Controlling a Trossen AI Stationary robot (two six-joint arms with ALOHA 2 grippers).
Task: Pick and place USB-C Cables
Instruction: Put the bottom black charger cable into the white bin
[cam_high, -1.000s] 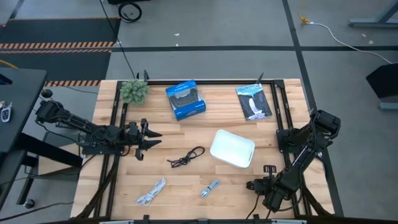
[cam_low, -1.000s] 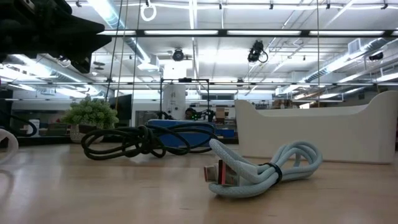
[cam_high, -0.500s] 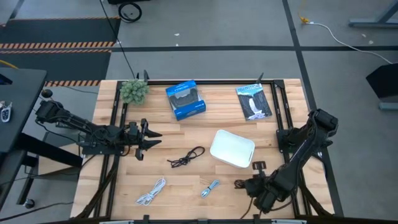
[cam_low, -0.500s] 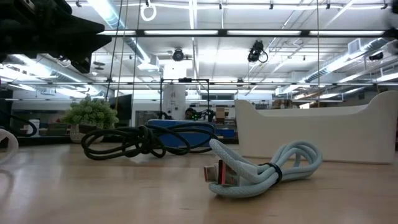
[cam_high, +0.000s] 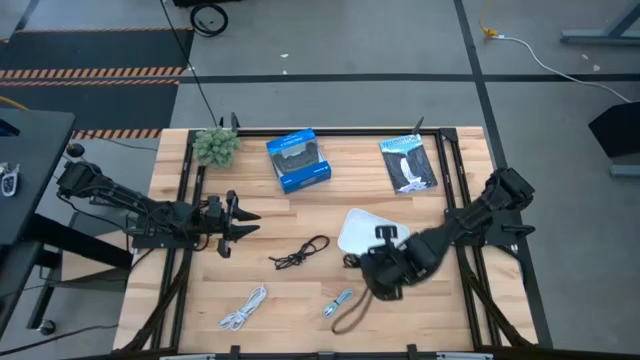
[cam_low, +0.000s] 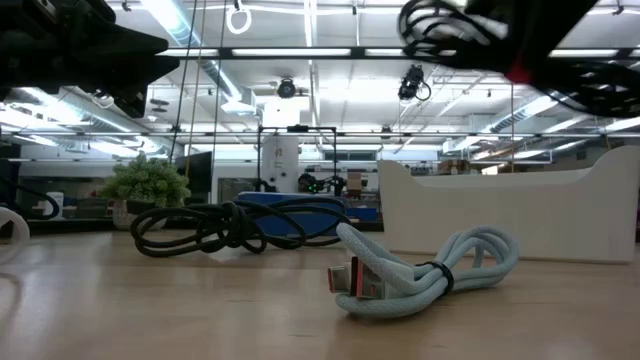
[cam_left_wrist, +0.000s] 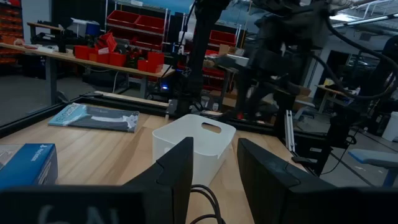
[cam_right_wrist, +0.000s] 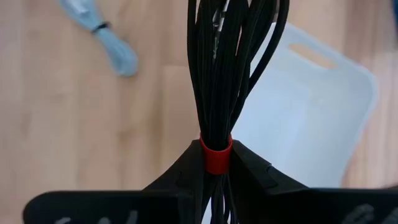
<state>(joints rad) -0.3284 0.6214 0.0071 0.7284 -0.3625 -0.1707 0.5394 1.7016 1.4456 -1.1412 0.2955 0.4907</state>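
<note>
My right gripper (cam_high: 372, 288) hangs over the table's near middle, beside the white tray (cam_high: 358, 224), shut on the black cable with a red tie (cam_right_wrist: 217, 68). In the low view this cable (cam_low: 450, 25) shows high above the table. The plain black cable (cam_high: 300, 252), the white cable (cam_high: 243, 308) and the grey-blue cable (cam_high: 338, 302) each lie coiled on the wood. My left gripper (cam_high: 240, 222) waits open at the table's left, pointing toward the tray (cam_left_wrist: 193, 140). My right gripper pinches the bundled black cable between its two fingers at the red tie (cam_right_wrist: 216, 155). It comes from above, pointing down. The strands run along the fingers and out past their tips. The cable's loop (cam_high: 345, 312) is lifted clear of the table.
A blue box (cam_high: 298, 160), a dark flat package (cam_high: 408, 163) and a small green plant (cam_high: 215, 146) sit along the far edge. Black frame rails run along the table's left and right sides. Bare wood lies between the left gripper and the loose cables.
My right arm has swung from the table's near right corner toward the left and far side, up to the tray, with the black red-tied cable now showing in its hold. The cable now appears high in the low view. The left arm and the other cables have kept still.
</note>
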